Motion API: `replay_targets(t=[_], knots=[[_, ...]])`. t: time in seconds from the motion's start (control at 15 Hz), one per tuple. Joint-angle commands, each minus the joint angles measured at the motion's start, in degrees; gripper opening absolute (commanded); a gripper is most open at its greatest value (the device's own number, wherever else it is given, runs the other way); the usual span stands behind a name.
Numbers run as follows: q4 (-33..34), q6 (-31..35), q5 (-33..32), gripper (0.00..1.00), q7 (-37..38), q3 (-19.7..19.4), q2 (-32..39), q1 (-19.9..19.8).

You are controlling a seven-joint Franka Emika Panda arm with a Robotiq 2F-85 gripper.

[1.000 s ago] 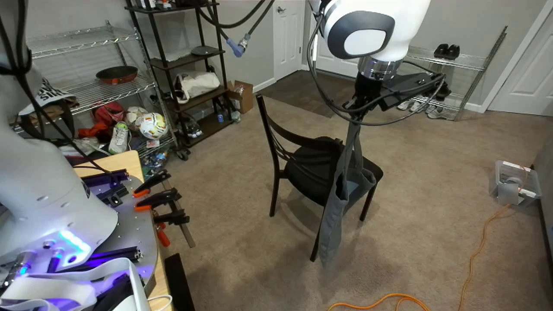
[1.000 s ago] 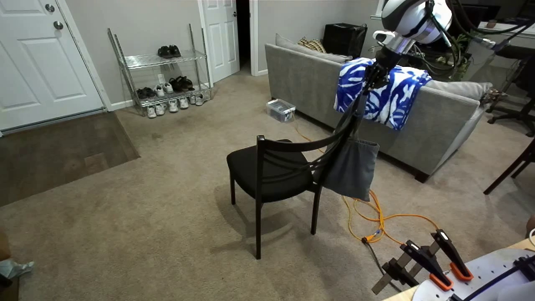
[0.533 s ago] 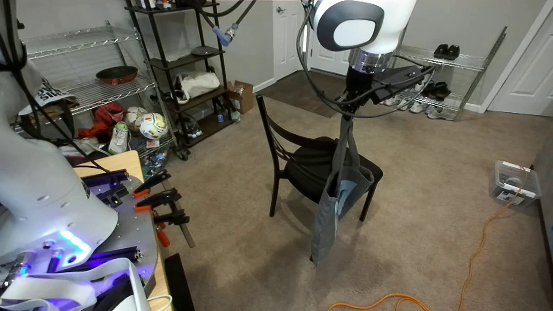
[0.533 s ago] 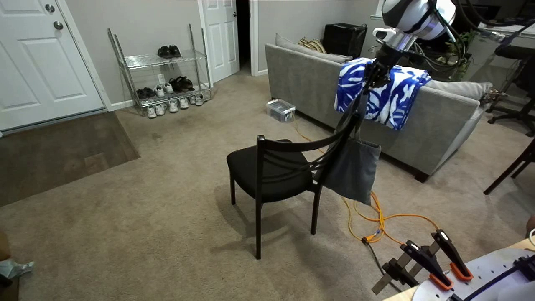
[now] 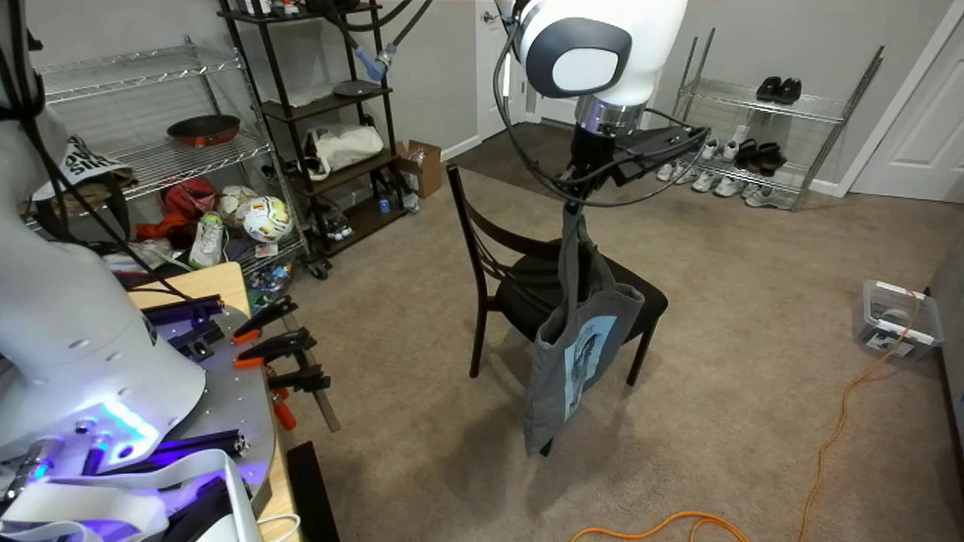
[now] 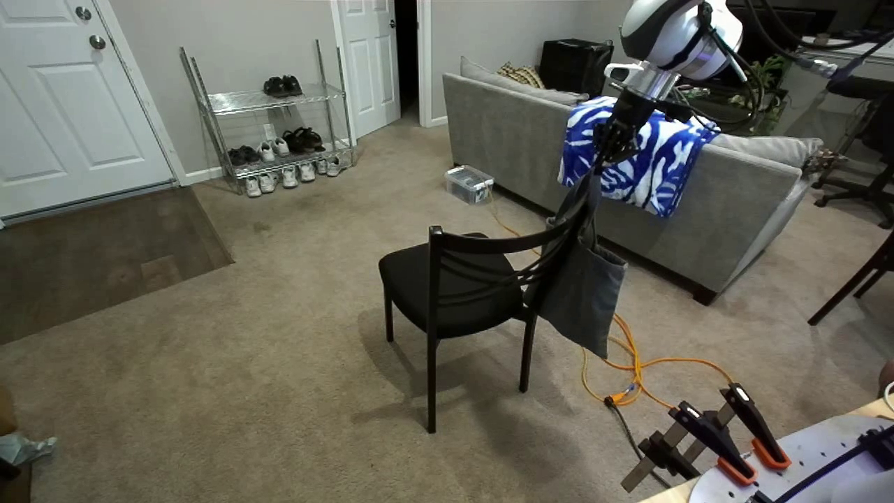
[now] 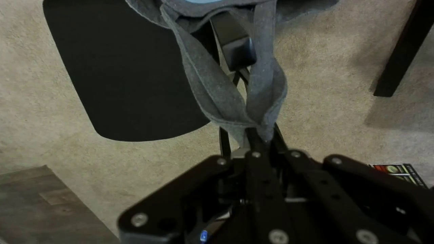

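Bag (image 5: 556, 376): grey cloth tote with pale-blue print (image 5: 591, 350), hanging below the tool (image 7: 260, 137) at one rear corner of the chair (image 6: 454, 286).
Straps (image 7: 266, 37): come together at the tool, spread apart lower down toward the bag's mouth.
Tool: jaws narrow, straps pinched between the tips.
Post (image 7: 235, 44): end of one chair-back upright, shows between the straps in the wrist view. Can't tell if cloth touches it.
Chair: black, standing on beige carpet (image 6: 244, 377); in an exterior view one rear leg is mostly hidden by the bag, foot peeking out below.
Cord (image 6: 681, 359): orange, looped on the carpet, partly behind the bag in an exterior view.
Sofa (image 6: 510, 129): grey, blue-and-white blanket (image 6: 667, 164) over its back, showing behind the tool in an exterior view.
Bin (image 6: 461, 192): clear plastic, on the carpet just beside the sofa.
Bench (image 5: 215, 284): pale wood, carries the robot base (image 5: 98, 339) on a metal plate (image 5: 241, 391); black clamps (image 5: 273, 346) with orange tips at its edge.
Shoe rack (image 6: 241, 103): metal, well apart from the chair, shoes (image 6: 300, 140) on both levels.
Wire shelf (image 5: 143, 73): pan (image 5: 203, 132) one level below the top, ball (image 5: 267, 220) lower down.
Flooring (image 6: 105, 258): dark-brown patch at the white door (image 6: 84, 105), meeting the carpet.
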Motion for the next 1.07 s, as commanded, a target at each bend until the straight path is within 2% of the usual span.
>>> replay_targets(t=[0.0,0.67,0.73,0.8,1.0], knots=[[-5.06,-0.02,-0.47,0.02,-2.48,0.42,-4.09,0.69],[-4.78,-1.63,0.56,0.02,-1.99,-0.5,-3.26,-0.04],[-3.05,-0.59,0.05,0.02,-0.41,-0.75,-1.35,0.92],[-3.02,-0.62,0.04,0.08,-0.4,-0.86,-1.27,0.88],[-2.93,-0.6,0.0,0.08,-0.37,-0.83,-0.88,0.98]])
